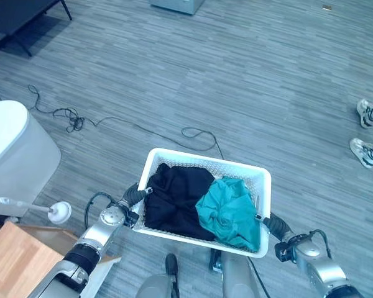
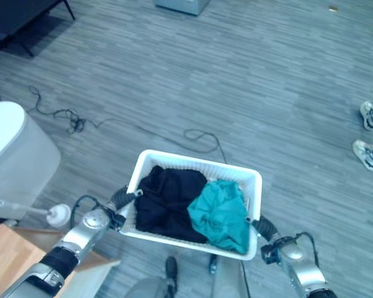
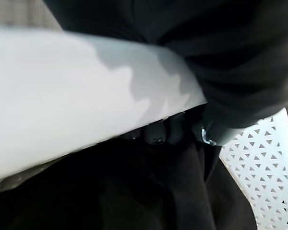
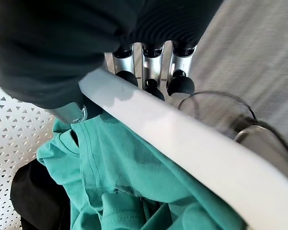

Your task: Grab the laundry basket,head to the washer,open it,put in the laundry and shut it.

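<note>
Left eye: carrying white laundry basket (image 1: pixel 206 162) low in front, black garment (image 1: pixel 177 198) and teal garment (image 1: pixel 231 212) inside. Left wrist: left hand (image 3: pixel 158 134) hooked under rim. Right wrist: right hand (image 4: pixel 151 79) curled round rim. Transport step (washer unseen); walk on, keep level.

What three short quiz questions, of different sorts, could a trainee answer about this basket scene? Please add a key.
1. True or false: the white basket stands on the floor.
2. Which cloth lies nearer the right hand? A) black cloth B) green cloth
3. What does the left hand grip?

Key:
1. False; both hands hold it up by the rim.
2. B
3. The basket's rim, on the black cloth's side.
</note>
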### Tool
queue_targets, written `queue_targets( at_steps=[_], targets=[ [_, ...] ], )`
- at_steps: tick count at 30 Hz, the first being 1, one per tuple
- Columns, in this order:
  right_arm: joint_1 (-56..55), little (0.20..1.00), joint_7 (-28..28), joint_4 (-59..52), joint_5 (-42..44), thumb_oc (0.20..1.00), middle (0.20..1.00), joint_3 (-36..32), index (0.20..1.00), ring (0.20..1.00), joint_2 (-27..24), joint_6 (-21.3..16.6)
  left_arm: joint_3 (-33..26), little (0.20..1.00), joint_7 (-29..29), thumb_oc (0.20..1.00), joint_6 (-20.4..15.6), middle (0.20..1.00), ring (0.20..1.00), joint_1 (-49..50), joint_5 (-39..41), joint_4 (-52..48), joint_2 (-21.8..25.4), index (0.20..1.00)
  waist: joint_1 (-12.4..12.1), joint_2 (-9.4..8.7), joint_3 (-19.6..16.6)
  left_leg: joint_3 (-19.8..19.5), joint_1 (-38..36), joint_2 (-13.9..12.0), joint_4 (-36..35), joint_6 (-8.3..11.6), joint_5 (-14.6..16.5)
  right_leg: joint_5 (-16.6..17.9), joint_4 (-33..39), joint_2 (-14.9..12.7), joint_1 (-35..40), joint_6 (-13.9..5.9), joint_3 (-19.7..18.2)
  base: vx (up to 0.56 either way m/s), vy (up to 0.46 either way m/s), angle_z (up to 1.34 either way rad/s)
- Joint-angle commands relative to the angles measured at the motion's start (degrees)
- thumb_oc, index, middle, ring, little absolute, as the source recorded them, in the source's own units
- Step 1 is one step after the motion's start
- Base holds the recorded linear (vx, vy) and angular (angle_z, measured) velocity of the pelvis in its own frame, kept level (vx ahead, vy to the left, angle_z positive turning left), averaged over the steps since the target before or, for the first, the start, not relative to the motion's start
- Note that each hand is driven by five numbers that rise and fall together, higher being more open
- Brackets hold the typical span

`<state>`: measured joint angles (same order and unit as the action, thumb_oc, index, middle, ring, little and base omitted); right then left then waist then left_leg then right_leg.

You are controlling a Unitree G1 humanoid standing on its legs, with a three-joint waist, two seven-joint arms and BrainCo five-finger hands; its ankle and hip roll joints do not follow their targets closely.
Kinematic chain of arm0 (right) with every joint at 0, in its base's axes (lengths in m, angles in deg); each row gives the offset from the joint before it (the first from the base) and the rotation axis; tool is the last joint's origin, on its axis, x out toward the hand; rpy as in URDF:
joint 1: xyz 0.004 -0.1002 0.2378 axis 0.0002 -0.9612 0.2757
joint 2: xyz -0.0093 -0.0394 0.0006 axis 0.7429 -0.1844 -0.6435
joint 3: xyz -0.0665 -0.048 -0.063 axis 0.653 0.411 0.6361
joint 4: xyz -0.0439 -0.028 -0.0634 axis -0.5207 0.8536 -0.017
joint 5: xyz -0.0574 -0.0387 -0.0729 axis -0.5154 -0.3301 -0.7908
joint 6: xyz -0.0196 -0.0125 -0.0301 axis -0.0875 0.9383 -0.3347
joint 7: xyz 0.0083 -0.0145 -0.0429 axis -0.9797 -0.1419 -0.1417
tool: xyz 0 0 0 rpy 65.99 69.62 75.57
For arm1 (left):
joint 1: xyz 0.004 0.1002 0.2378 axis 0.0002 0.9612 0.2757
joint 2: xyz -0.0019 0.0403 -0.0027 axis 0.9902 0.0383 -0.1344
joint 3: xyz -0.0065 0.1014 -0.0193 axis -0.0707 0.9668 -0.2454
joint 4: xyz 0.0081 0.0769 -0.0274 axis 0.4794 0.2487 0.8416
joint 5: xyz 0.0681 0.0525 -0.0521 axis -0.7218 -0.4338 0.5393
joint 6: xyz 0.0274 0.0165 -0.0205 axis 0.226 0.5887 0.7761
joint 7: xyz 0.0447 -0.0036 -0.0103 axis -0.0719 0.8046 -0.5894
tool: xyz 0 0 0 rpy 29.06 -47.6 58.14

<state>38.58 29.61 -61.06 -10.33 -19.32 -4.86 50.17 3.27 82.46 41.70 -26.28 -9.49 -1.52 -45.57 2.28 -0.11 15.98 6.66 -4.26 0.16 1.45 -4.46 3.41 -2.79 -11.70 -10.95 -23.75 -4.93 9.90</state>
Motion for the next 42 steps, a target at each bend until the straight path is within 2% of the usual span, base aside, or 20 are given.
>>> queue_targets(
  at_steps=[1, 4, 7, 9, 10, 11, 14, 15, 16, 19, 20, 21, 24, 32, 33, 35, 36, 38, 41, 42],
  targets=[
    [3.8, 0.200, -0.9, -3.6, 2.5, 0.200, 0.200, -4.5, 0.200, 0.200, -0.1, -3.8, -2.2, 0.200, -0.2, 0.200, -4.9, 0.200, 0.200, -1.2, 0.2, -2.3, -0.6, 0.200, 0.3, -0.60, -2.6, 0.2, 2.8, 0.4, 4.1, 3.76, 5.1, 8.5, 10.7, -2.0, 4.7, -5.05, -7.8, 0.49, -0.231, 0.74],
    [3.1, 0.200, -1.4, -4.2, 1.9, 0.200, 0.200, -4.9, 0.200, 0.200, 0.0, -3.7, -2.0, 0.200, -0.1, 0.200, -5.1, 0.200, 0.200, -1.6, -0.9, -1.7, -1.6, 0.200, 1.4, 0.10, -2.2, -1.5, -1.4, -0.2, 5.2, 4.64, 8.2, 10.5, 13.5, -3.4, 2.0, -6.28, -6.7, 0.47, -0.248, 0.68],
    [0.6, 0.200, -2.1, -6.0, 2.1, 0.200, 0.200, -6.5, 0.200, 0.200, -0.3, -3.2, -1.8, 0.200, 0.1, 0.200, -5.3, 0.200, 0.200, -2.0, -1.6, -1.5, -2.2, 0.200, 3.2, -0.61, -3.6, -3.3, -5.8, -1.1, 6.6, 5.52, 10.1, 12.0, 7.7, -2.1, 2.9, -6.33, -8.3, 0.51, -0.353, 0.54],
    [-0.3, 0.200, -2.1, -5.8, 2.5, 0.200, 0.200, -6.6, 0.200, 0.200, -0.5, -3.5, -1.7, 0.200, 0.2, 0.200, -5.1, 0.200, 0.200, -1.6, -2.1, -1.6, -2.6, 0.200, 3.5, 0.05, -5.2, -3.4, -5.2, -4.7, 13.0, 6.91, 4.8, 12.1, 5.1, 0.7, 5.0, -5.25, -8.6, 0.39, -0.353, 0.59],
    [-0.3, 0.200, -2.1, -5.8, 2.5, 0.200, 0.200, -6.6, 0.200, 0.200, -0.6, -3.5, -1.8, 0.200, 0.2, 0.200, -5.1, 0.200, 0.200, -1.6, -2.1, -1.6, -2.7, 0.200, 3.6, 0.27, -5.2, -3.5, -4.9, -5.0, 13.4, 7.04, 5.0, 12.0, 5.0, 0.8, 5.0, -5.15, -8.3, 0.43, -0.660, -0.07],
    [-1.4, 0.200, -0.9, -5.8, 4.1, 0.200, 0.200, -7.3, 0.200, 0.200, -0.5, -3.8, -2.2, 0.200, 0.1, 0.200, -4.4, 0.200, 0.200, -0.7, -1.1, -2.1, -2.6, 0.200, 3.4, 0.03, -5.7, -0.8, 0.9, -12.8, 30.5, 7.18, -6.9, 9.6, 3.2, 4.2, 9.2, -1.74, -6.3, 0.36, -0.653, -0.22],
    [-1.9, 0.200, 0.1, -6.0, 5.0, 0.200, 0.200, -7.4, 0.200, 0.200, -1.0, -4.2, -3.2, 0.200, 0.2, 0.200, -3.6, 0.200, 0.200, -0.6, -0.5, -3.4, -1.8, 0.200, 1.9, -0.60, -5.4, 1.6, 7.5, -17.4, 43.7, 5.13, -7.8, 5.4, 4.4, 8.4, 13.8, 2.96, -5.4, 0.38, -0.632, -0.06],
    [-3.0, 0.200, 1.1, -6.3, 4.6, 0.200, 0.200, -8.5, 0.200, 0.200, -1.8, -4.0, -2.4, 0.200, 0.4, 0.200, -3.2, 0.200, 0.200, -1.8, -0.3, -4.1, -2.1, 0.200, 1.0, -0.64, -4.9, 2.4, 11.7, -18.7, 44.4, 6.52, -7.1, 2.4, 4.6, 9.7, 17.3, 3.62, -4.8, 0.32, -0.365, -0.55],
    [-3.1, 0.200, 1.1, -6.4, 4.6, 0.200, 0.200, -8.6, 0.200, 0.200, -1.8, -4.0, -2.3, 0.200, 0.4, 0.200, -3.2, 0.200, 0.200, -1.8, -0.3, -4.1, -2.1, 0.200, 1.0, -0.50, -4.8, 2.3, 11.7, -18.8, 44.6, 6.55, -6.9, 2.3, 4.5, 9.8, 17.4, 3.61, -4.6, 0.39, -0.325, -0.29],
    [-3.5, 0.200, 1.6, -7.1, 4.4, 0.200, 0.200, -10.5, 0.200, 0.200, -2.4, -4.1, -1.0, 0.200, 0.1, 0.200, -3.5, 0.200, 0.200, -4.0, -0.7, -3.2, -3.2, 0.200, -0.8, -1.65, -4.8, 7.2, 18.9, -14.7, 22.3, 6.80, -6.6, -0.2, 6.1, 9.5, 22.5, 3.00, -2.8, 0.30, -0.127, 0.23],
    [-3.5, 0.200, 1.6, -7.1, 4.4, 0.200, 0.200, -10.5, 0.200, 0.200, -2.4, -4.1, -1.0, 0.200, 0.1, 0.200, -3.6, 0.200, 0.200, -4.1, -0.7, -3.1, -3.3, 0.200, -0.9, -1.85, -4.7, 7.4, 18.4, -14.4, 21.7, 6.74, -6.9, -0.2, 6.1, 9.2, 22.6, 2.93, -2.8, 0.46, 0.023, 0.01],
    [-2.1, 0.200, 1.9, -6.3, 3.9, 0.200, 0.200, -10.1, 0.200, 0.200, -2.5, -4.7, -0.5, 0.200, -0.1, 0.200, -3.7, 0.200, 0.200, -4.5, -0.8, -2.3, -3.5, 0.200, -3.2, -1.17, -4.6, 5.3, 19.5, -10.5, 6.1, 8.29, -11.5, -1.8, 5.9, 10.5, 25.8, 2.38, -2.4, 0.49, 0.021, -0.21],
    [0.5, 0.200, 1.7, -4.8, 4.2, 0.200, 0.200, -8.2, 0.200, 0.200, -2.2, -5.2, -0.3, 0.200, 0.1, 0.200, -3.6, 0.200, 0.200, -4.0, -0.3, -2.4, -3.4, 0.200, -5.5, -0.97, -4.2, 1.5, 21.1, -7.5, -3.6, 8.71, -13.1, -4.2, 5.7, 12.2, 29.1, 2.70, -3.3, 0.44, 0.004, -0.30],
    [5.5, 0.200, 1.2, -2.4, 3.4, 0.200, 0.200, -3.5, 0.200, 0.200, 0.5, -4.9, -1.2, 0.200, -0.5, 0.200, -4.3, 0.200, 0.200, -2.2, -0.5, -3.2, -3.1, 0.200, -7.8, -2.43, -6.7, 1.5, 22.6, -8.5, 3.7, 7.83, -13.9, -9.2, 3.9, 11.1, 35.8, 1.56, -7.9, 0.53, 0.089, -0.59],
    [5.3, 0.200, 1.3, -1.9, 2.7, 0.200, 0.200, -3.5, 0.200, 0.200, 1.7, -5.3, -1.3, 0.200, -0.6, 0.200, -4.4, 0.200, 0.200, -1.9, -1.0, -2.7, -2.8, 0.200, -7.7, -3.97, -8.0, 2.9, 21.7, -6.8, 7.0, 6.32, -10.8, -6.0, 0.3, 8.6, 35.7, -0.45, -8.2, 0.57, 0.182, -0.22],
    [5.3, 0.200, 1.3, -1.9, 2.7, 0.200, 0.200, -3.5, 0.200, 0.200, 1.7, -5.3, -1.3, 0.200, -0.6, 0.200, -4.4, 0.200, 0.200, -1.9, -1.0, -2.7, -2.8, 0.200, -7.9, -3.85, -8.2, 3.0, 21.9, -7.0, 6.9, 6.33, -10.9, -5.8, 0.3, 8.7, 35.5, -0.42, -8.4, 0.33, 0.132, -0.44],
    [5.3, 0.200, 1.4, -1.1, 1.3, 0.200, 0.200, -3.4, 0.200, 0.200, 2.8, -5.2, -0.9, 0.200, -0.6, 0.200, -4.4, 0.200, 0.200, -1.6, -1.5, -2.6, -2.3, 0.200, -7.5, -4.61, -8.4, 4.8, 20.1, -5.4, 8.0, 4.45, -8.1, 2.4, -8.5, 6.9, 32.3, -3.83, -8.4, 0.42, 0.205, -0.67],
    [5.5, 0.200, 1.4, -0.4, 0.8, 0.200, 0.200, -3.2, 0.200, 0.200, 3.8, -5.0, -0.3, 0.200, -0.3, 0.200, -4.0, 0.200, 0.200, -1.6, -1.9, -2.8, -2.1, 0.200, -6.6, -4.49, -8.0, 6.2, 18.0, -4.6, 8.2, 2.67, -5.7, 8.9, -17.9, 6.8, 28.1, -5.96, -8.5, 0.46, 0.231, -0.38],
    [5.5, 0.200, 1.4, -0.2, -0.4, 0.200, 0.200, -3.2, 0.200, 0.200, 4.3, -5.1, -0.2, 0.200, -0.3, 0.200, -3.8, 0.200, 0.200, -1.5, -1.8, -2.8, -2.0, 0.200, -5.3, -3.30, -7.0, 7.7, 15.1, -4.8, 7.8, 1.63, -4.0, 10.8, -24.1, 5.0, 23.1, -6.90, -5.7, 0.29, 0.170, 0.05],
    [5.3, 0.200, 1.5, -0.2, -0.9, 0.200, 0.200, -3.5, 0.200, 0.200, 4.7, -4.8, -0.3, 0.200, -0.3, 0.200, -3.5, 0.200, 0.200, -1.9, -1.5, -3.1, -1.9, 0.200, -4.0, -2.29, -6.1, 8.6, 11.2, -4.1, 7.0, 1.12, -1.9, 9.6, -24.3, 0.3, 18.5, -5.30, -0.6, 0.25, 0.135, 0.22]
  ],
)
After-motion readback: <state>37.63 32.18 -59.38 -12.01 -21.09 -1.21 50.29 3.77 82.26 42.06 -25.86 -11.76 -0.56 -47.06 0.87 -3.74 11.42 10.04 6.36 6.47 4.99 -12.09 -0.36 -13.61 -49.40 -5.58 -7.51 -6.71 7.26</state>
